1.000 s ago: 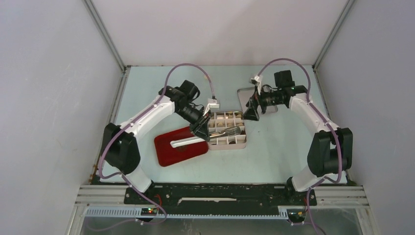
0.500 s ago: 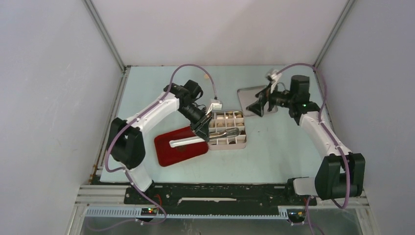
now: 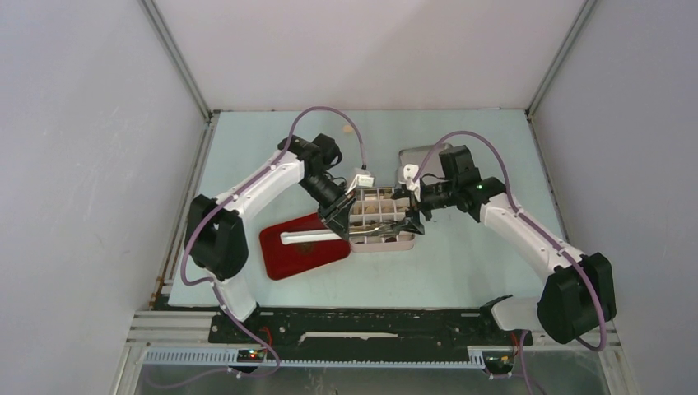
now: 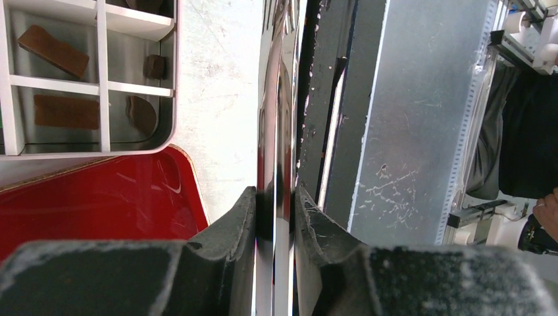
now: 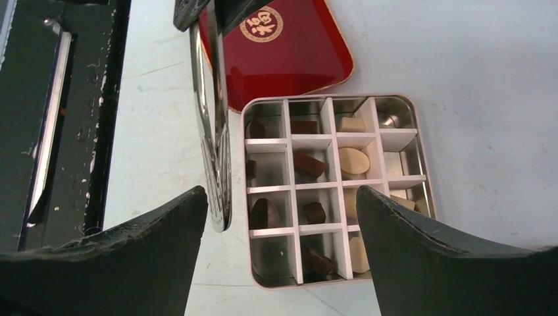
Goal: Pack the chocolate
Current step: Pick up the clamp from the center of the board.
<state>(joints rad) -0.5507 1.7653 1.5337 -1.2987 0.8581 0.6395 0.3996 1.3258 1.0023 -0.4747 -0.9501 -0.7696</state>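
A pale tin box (image 3: pixel 383 244) with white dividers sits mid-table. Dark and cream chocolate pieces lie in its cells, such as a dark one (image 5: pixel 263 212) and a cream oval (image 5: pixel 353 160). My left gripper (image 3: pixel 336 218) is shut on metal tongs (image 4: pixel 279 99). In the left wrist view the pads clamp both blades, and the tong tips (image 5: pixel 215 197) hang beside the box's edge. My right gripper (image 5: pixel 283 217) hovers open over the right side of the box (image 5: pixel 329 97), its fingers (image 5: pixel 138 250) wide apart with nothing between them.
A red tray (image 3: pixel 292 255) with a round gold emblem (image 5: pixel 262 25) lies against the box's left side. A silver lid (image 3: pixel 409 158) rests at the back right behind my right arm. The black base rail runs along the table's near edge.
My right arm has swung from the silver lid at the back right to above the box, and its jaws have narrowed slightly. The left gripper still holds the tongs in the same place.
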